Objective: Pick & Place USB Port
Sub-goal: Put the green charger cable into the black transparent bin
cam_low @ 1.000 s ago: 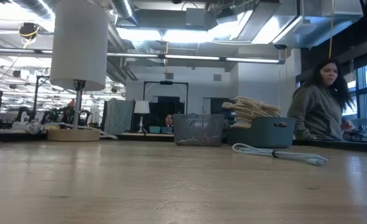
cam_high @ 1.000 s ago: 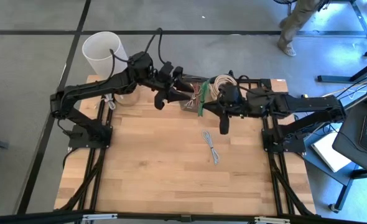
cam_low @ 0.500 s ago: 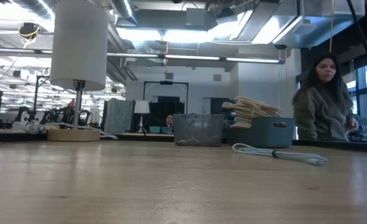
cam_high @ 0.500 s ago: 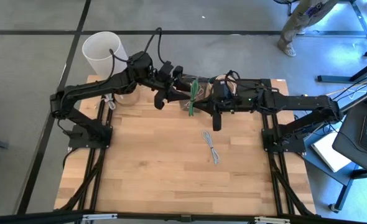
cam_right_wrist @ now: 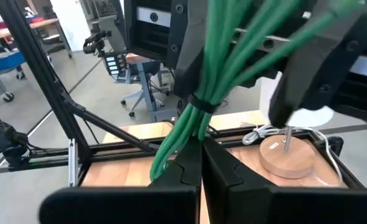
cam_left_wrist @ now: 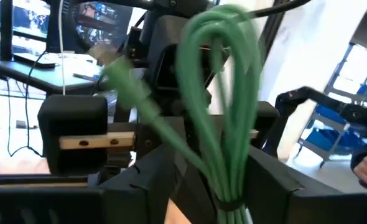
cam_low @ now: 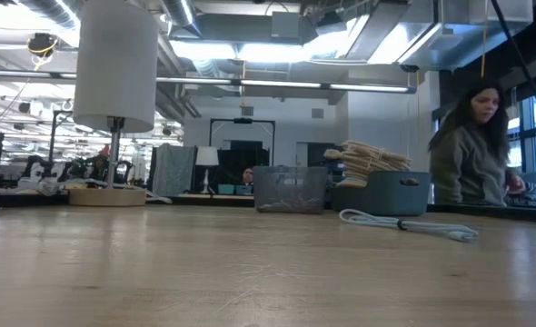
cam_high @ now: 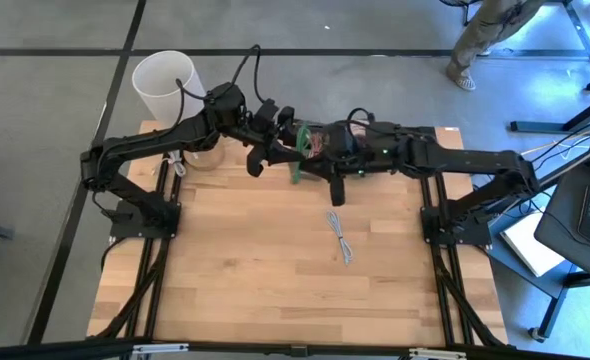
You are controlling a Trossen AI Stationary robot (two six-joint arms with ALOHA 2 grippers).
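A green cable bundle (cam_high: 297, 163), tied with a black band (cam_right_wrist: 199, 102), hangs high over the far middle of the table. My right gripper (cam_right_wrist: 199, 167) (cam_high: 311, 155) reaches in from the table's right and is shut on the bundle. My left gripper (cam_left_wrist: 218, 177) (cam_high: 283, 140) comes from the left and is open. Its fingers (cam_right_wrist: 190, 43) stand on either side of the bundle's looped end (cam_left_wrist: 218, 74); whether they touch it I cannot tell. A white cable (cam_high: 340, 236) (cam_low: 409, 222) lies flat on the table. My right gripper pinches the green bundle between its two shut fingers just below the black band (cam_right_wrist: 186, 130). The fingers come about level from the table's right. The bundle is lifted clear of the table. Its loops reach past the fingertips and a loose end (cam_right_wrist: 162, 158) hangs beside them.
A grey basket (cam_low: 291, 189) and a teal tub (cam_low: 386, 195) piled with beige cables stand at the table's far edge. A white lamp (cam_high: 165, 85) (cam_low: 114, 73) stands at the far left corner. A person (cam_low: 472, 150) is beyond the table's right.
My right gripper, still shut on the green bundle, has gone toward the table's left and carried it up to my left gripper. The bundle's loops now stand between the left fingers.
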